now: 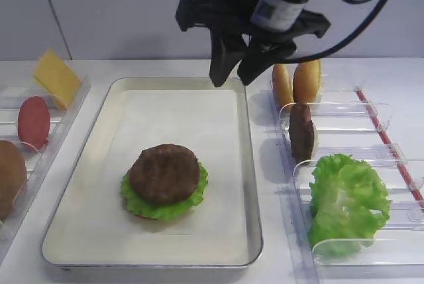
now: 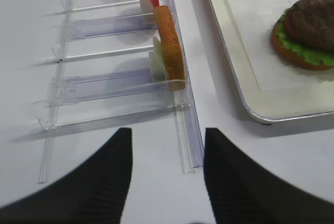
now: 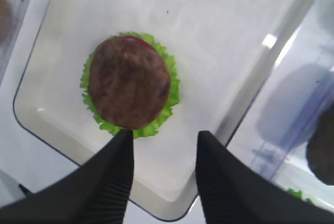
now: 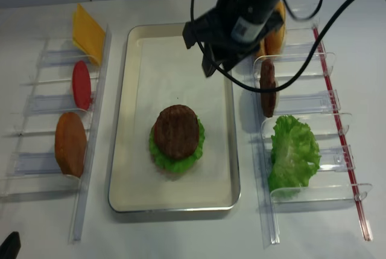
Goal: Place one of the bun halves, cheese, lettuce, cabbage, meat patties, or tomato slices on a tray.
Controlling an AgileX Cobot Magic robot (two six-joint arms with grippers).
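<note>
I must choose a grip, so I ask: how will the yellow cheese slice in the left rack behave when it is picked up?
The cheese is a thin flat square, so it is probably light and may bend if held by one corner. It leans tilted against the clear rack, so a push could tip it flat. Its smooth face looks possibly slippery.

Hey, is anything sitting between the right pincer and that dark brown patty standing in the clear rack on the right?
Nothing visible. The right pincer hangs open and empty above the cream-white tray's far right edge, and the dark brown round patty stands upright in its clear plastic rack just beyond that rim, with open air between them.
</note>
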